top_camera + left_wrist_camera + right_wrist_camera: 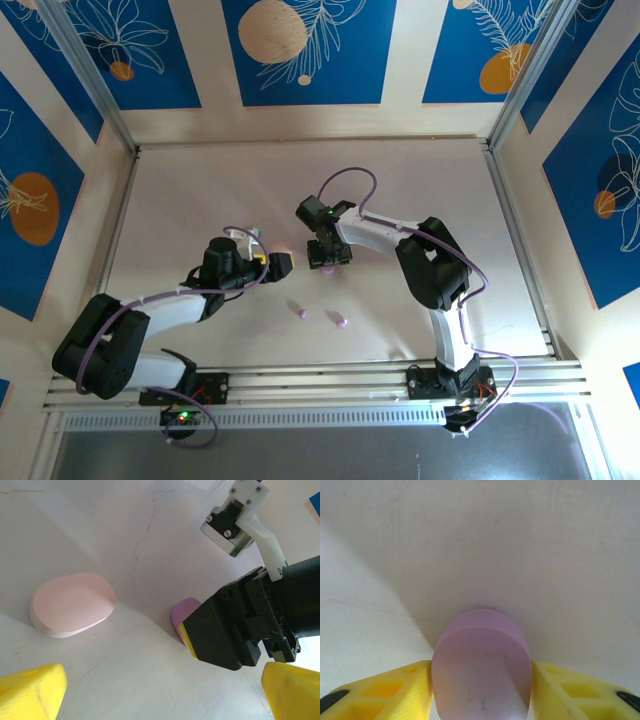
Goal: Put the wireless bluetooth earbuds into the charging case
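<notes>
My right gripper point(480, 680) is shut on a light purple oval charging case point(480, 660), its yellow fingers point(400, 685) pressing both long sides. From above, this gripper point(328, 256) hangs over mid-table with the purple case point(328, 268) showing just below it. My left gripper point(281, 265) stands open close to its left, nothing between its yellow fingertips point(30, 692). In the left wrist view the purple case point(184, 612) peeks out from under the right gripper's black body. Two tiny earbuds point(303, 313) point(340, 321) lie on the table nearer the arm bases.
A pale pink oval case point(72, 604) lies flat and closed on the white table point(200, 200), left of the purple one. Aluminium rails point(300, 380) run along the near edge, and the right arm's camera mount point(240, 517) juts into the left wrist view.
</notes>
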